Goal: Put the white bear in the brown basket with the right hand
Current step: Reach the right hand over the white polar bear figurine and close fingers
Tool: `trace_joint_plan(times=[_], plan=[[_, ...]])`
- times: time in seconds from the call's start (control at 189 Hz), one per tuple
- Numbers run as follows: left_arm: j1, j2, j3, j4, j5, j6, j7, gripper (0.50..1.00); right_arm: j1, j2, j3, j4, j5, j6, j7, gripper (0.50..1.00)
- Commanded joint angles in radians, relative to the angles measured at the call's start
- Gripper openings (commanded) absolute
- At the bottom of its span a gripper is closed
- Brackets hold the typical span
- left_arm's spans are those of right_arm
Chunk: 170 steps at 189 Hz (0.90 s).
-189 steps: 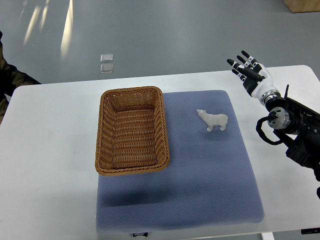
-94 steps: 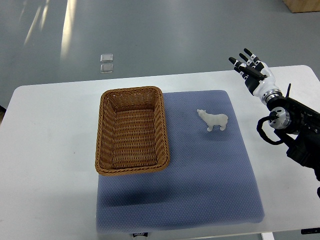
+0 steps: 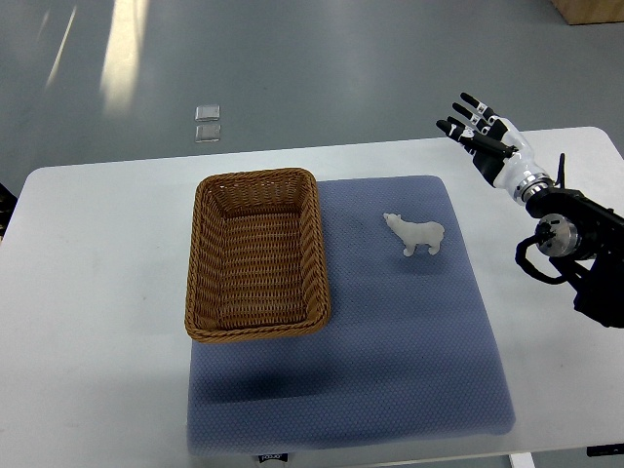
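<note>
The white bench (image 3: 97, 292) had a blue mat (image 3: 390, 361). The right hand (image 3: 478, 132) was spread open, holding nothing. The bear (image 3: 417, 234) stood nearby, below it, beside the basket (image 3: 255, 331). It looked small, light and hard; grab its middle.

A white counter (image 3: 97, 273) carries a blue mat (image 3: 409, 341) lying flat on it, down and to the left of my right hand's fingers (image 3: 468, 122).
</note>
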Motion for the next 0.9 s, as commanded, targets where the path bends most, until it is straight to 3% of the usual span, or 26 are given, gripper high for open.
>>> trace_joint_plan(times=[0.0,0.344,0.519,0.895], plan=[[0.0,0.0,0.0,0.0,0.0,0.0,0.0,1.0,0.003,-0.013,0.0,0.002,-0.13,0.064,0.007,0.924],[0.001,0.0,0.0,0.0,0.0,0.0,0.0,1.0,0.007,-0.14,-0.005,0.076,-0.646,0.222,0.106,0.924],[0.001,0.0,0.001,0.0,0.001,0.0,0.0,1.0,0.007,-0.205,-0.058,0.149,-0.845,0.226,0.149,0.921],[0.001,0.0,0.001,-0.002,0.0,0.0,0.001,1.0,0.021,-0.213,-0.106,0.157,-1.034,0.214,0.149,0.917]])
